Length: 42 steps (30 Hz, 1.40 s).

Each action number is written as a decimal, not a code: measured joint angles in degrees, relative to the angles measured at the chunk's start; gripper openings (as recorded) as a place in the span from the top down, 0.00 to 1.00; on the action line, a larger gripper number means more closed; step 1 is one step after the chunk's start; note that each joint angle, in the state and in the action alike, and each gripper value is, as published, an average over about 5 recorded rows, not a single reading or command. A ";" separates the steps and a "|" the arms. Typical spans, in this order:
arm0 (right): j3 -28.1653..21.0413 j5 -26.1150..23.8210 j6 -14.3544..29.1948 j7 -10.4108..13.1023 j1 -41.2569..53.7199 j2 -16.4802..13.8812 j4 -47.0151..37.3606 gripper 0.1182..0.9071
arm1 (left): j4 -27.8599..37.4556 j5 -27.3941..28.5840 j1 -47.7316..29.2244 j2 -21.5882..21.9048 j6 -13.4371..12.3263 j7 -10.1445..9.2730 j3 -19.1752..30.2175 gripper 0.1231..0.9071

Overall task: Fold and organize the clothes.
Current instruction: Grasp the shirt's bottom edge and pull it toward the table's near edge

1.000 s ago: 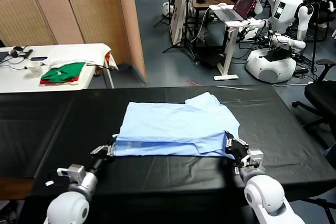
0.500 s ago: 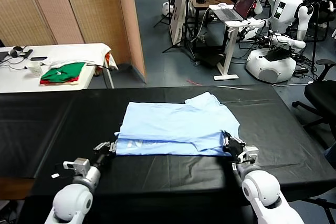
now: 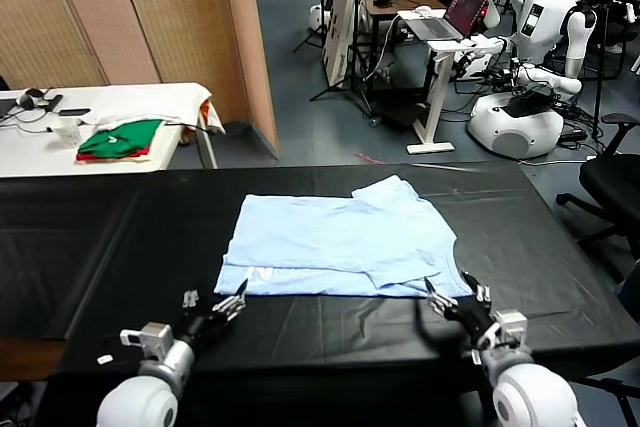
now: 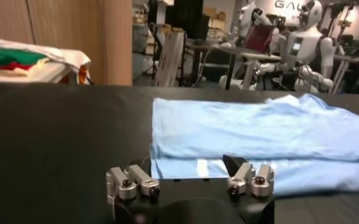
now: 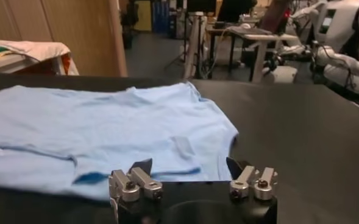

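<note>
On the black-draped desk [image 3: 90,247], the pale blue T-shirt [image 3: 335,242] lies flat near the middle, folded over on itself, its long side running parallel to the desk's near edge and one sleeve poking out toward the far edge. The left gripper [image 3: 213,307] sits by the shirt's near left corner with its jaws spread wide and nothing between them, just off the cloth. The right gripper [image 3: 457,297] mirrors it at the near right corner, jaws likewise open and empty.
</note>
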 joint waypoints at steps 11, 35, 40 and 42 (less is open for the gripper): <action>-0.54 0.05 0.16 0.00 -0.09 0.45 -1.30 0.84 | 1.43 -0.36 0.20 0.00 -0.41 0.26 -0.10 0.58; -1.50 1.95 -7.75 -1.00 -6.70 -3.87 7.60 0.97 | -6.54 8.76 10.31 1.13 0.01 -2.30 -5.96 0.97; -2.04 1.63 -8.02 -1.05 -6.69 -5.46 7.81 0.97 | -8.88 9.40 15.46 -0.45 -0.76 -2.74 -7.48 0.97; -2.10 1.81 -7.97 -0.98 -6.48 -5.95 7.85 0.97 | -9.71 9.52 17.19 -1.18 -0.97 -3.11 -7.72 0.97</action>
